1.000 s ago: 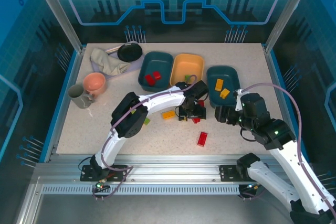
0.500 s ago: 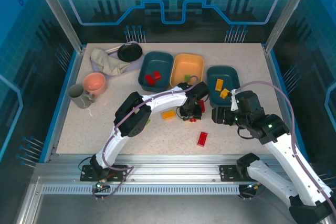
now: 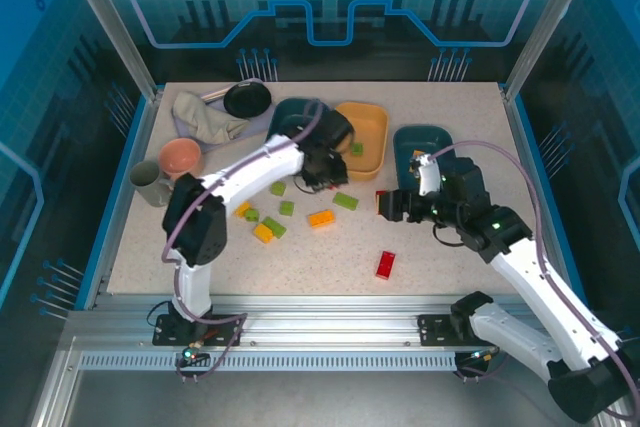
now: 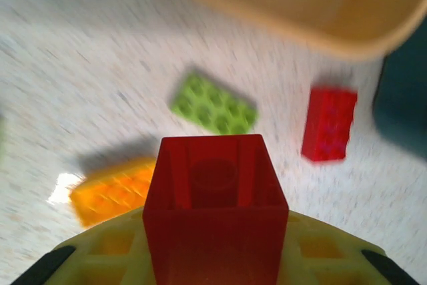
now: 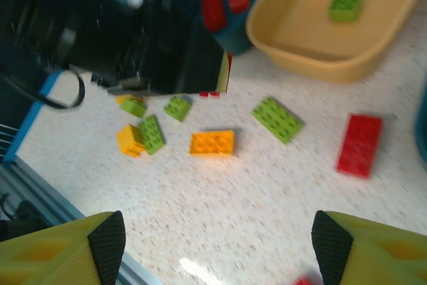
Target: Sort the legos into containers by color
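Your left gripper (image 3: 322, 172): jaws clamped on a red lego (image 4: 213, 211), carried above the tabletop (image 4: 80, 65). The teal tub (image 3: 283, 119) holding reds lies just beyond and left of them. The gap is probably slight, but the arm hides the tub's near rim. Left arm is nearer. Your right gripper (image 5: 217, 238): jaws wide, empty; a loose red oblong brick (image 5: 360, 145) lies ahead.

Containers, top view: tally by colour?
Dark teal tubs: 2
Yellow-orange tub: 1
Total: 3
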